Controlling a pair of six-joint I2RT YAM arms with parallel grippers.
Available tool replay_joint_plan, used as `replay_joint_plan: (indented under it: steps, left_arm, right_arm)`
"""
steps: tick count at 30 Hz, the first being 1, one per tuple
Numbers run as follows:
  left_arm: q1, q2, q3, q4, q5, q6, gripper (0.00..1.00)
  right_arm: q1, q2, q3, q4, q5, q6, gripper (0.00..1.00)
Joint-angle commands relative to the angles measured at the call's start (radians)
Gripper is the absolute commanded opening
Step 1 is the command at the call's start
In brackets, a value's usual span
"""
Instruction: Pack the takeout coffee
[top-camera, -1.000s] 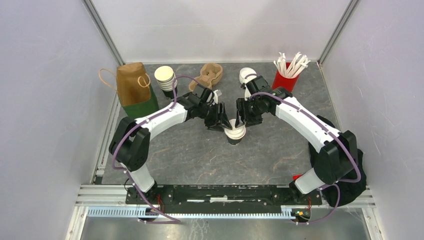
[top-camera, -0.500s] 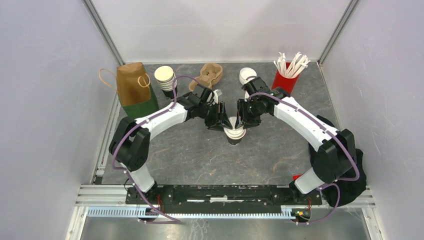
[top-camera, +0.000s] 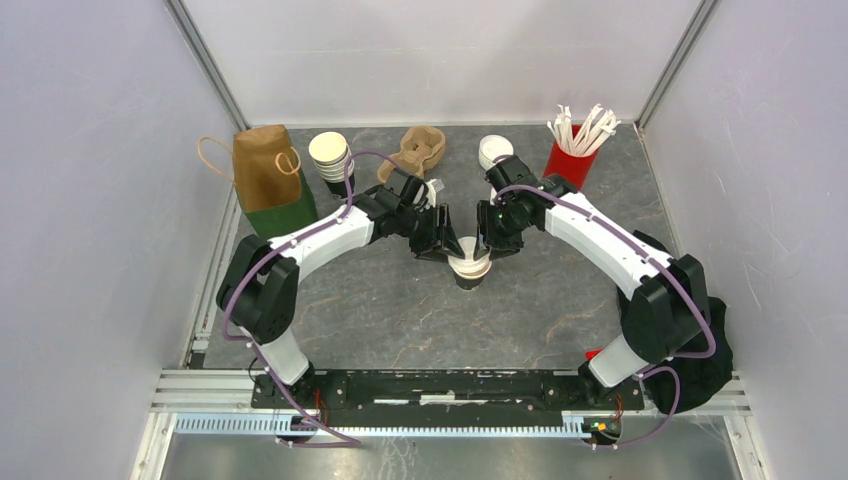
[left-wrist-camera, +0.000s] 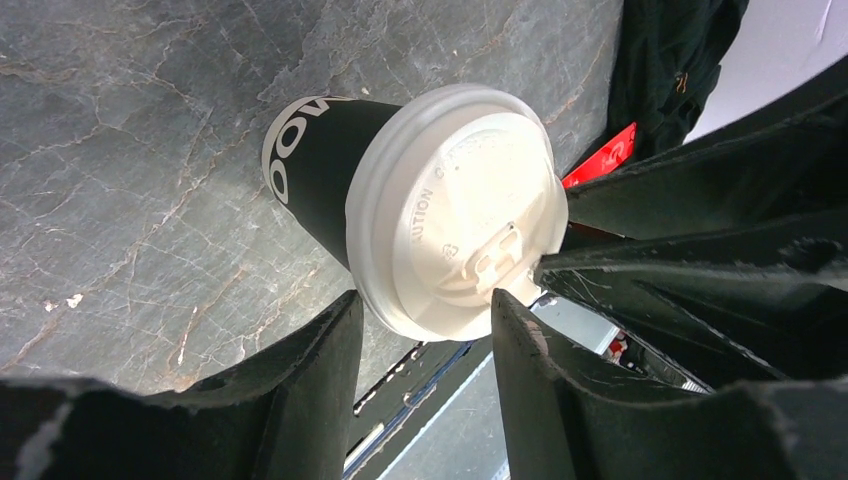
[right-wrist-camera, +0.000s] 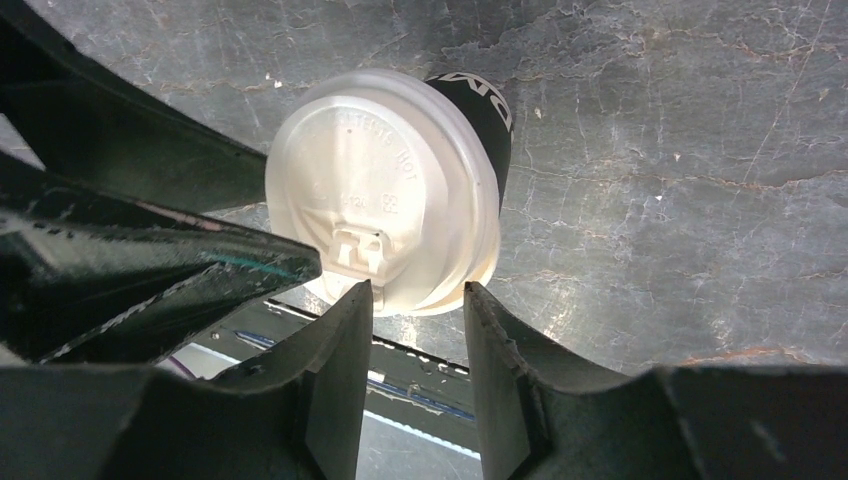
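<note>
Two arms meeting over one cup

We see both arms bent inward at mid-table. The left gripper (top-camera: 448, 247) and right gripper (top-camera: 486, 247) tilt down, fingers parted over the lid rim and pinching nothing. The small black paper cup with white round plastic lid (top-camera: 470, 268) stands on the grey stone-pattern table (top-camera: 380, 310), with white lettering on its side.

Grey marbled tabletop (top-camera: 400, 310) w/ plain white walls (top-camera: 90, 200) on 3 sides, even light
</note>
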Motion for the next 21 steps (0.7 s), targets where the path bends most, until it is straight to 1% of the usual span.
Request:
replay_joint_plan:
  steps: [1, 7, 10, 13, 15, 17, 21]
  left_arm:
    - [-0.007, -0.043, 0.000, 0.042, 0.040, 0.046, 0.56]
    - [-0.016, -0.035, 0.004, 0.044, 0.045, 0.046, 0.52]
    - [-0.021, -0.035, 0.002, 0.044, 0.045, 0.046, 0.51]
    - [-0.024, -0.035, 0.005, 0.045, 0.047, 0.046, 0.50]
    - [-0.026, -0.036, 0.007, 0.044, 0.048, 0.046, 0.50]
    - [-0.026, -0.036, 0.009, 0.045, 0.050, 0.046, 0.50]
    - [-0.026, -0.036, 0.008, 0.044, 0.050, 0.046, 0.50]
  right_arm:
    - [0.009, 0.023, 0.046, -0.003, 0.039, 0.018, 0.43]
    - [0.007, 0.020, 0.047, -0.012, 0.053, 0.027, 0.45]
    - [0.008, 0.023, 0.053, -0.014, 0.057, 0.027, 0.46]
    - [0.008, 0.025, 0.055, -0.015, 0.061, 0.027, 0.45]
    - [0.007, 0.027, 0.057, -0.014, 0.065, 0.027, 0.43]
    - [0.009, 0.027, 0.064, -0.011, 0.062, 0.027, 0.36]
    - [0.007, 0.025, 0.073, -0.011, 0.063, 0.023, 0.30]
